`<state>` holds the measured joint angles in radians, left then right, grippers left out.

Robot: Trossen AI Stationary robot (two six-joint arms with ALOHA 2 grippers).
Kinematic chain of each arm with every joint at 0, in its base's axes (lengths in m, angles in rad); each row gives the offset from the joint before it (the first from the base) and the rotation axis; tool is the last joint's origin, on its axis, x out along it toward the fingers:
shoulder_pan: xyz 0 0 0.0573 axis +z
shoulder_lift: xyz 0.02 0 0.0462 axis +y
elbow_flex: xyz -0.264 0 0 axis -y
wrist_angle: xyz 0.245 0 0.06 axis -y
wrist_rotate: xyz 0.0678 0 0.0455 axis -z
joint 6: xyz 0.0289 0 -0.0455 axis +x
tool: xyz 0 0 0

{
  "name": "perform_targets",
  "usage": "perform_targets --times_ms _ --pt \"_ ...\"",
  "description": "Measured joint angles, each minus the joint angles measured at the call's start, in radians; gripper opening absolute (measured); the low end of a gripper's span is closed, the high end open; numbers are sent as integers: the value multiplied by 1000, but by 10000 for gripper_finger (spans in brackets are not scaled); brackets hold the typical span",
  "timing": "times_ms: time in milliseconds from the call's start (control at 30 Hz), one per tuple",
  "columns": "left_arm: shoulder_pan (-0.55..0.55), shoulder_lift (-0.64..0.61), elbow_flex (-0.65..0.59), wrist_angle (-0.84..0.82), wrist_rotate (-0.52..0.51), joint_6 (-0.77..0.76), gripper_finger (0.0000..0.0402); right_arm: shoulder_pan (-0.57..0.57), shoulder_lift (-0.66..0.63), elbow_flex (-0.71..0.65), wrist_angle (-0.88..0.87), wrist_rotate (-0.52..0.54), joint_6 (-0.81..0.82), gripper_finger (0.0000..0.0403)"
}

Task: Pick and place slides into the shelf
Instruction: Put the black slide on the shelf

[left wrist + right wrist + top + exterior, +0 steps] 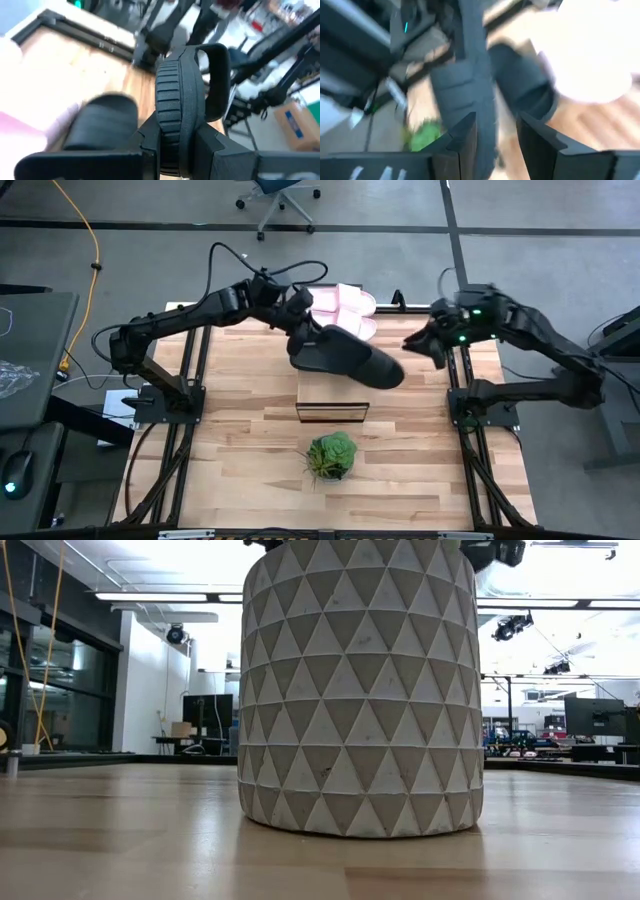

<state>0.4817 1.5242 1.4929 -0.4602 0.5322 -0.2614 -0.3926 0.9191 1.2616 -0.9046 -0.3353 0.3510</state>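
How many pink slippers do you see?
2: both pink slides lie side by side at the far end of the shelf, behind the black slide the left gripper holds. Others may be hidden.

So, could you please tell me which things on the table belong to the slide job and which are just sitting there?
Part of the job:
- black slides, one gripped in the left hand
- pale pink slides at the far edge
- shelf below the black slides
- right hand, just off the black slides

Just lying about:
- green plant
- its patterned pot
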Motion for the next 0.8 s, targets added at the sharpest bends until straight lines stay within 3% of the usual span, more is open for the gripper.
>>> perform_targets --times_ms 233,367,567,800 --pt "40 0 0 281 -5 -180 47 48 -112 0 113 228 57 129" --pt "56 0 0 354 -14 -248 45 76 -143 0 140 333 58 130" --pt "92 0 0 366 -28 -266 45 101 -172 -1 228 400 41 130" --pt "115 0 0 400 -36 -281 44 100 -175 -1 227 388 42 132"
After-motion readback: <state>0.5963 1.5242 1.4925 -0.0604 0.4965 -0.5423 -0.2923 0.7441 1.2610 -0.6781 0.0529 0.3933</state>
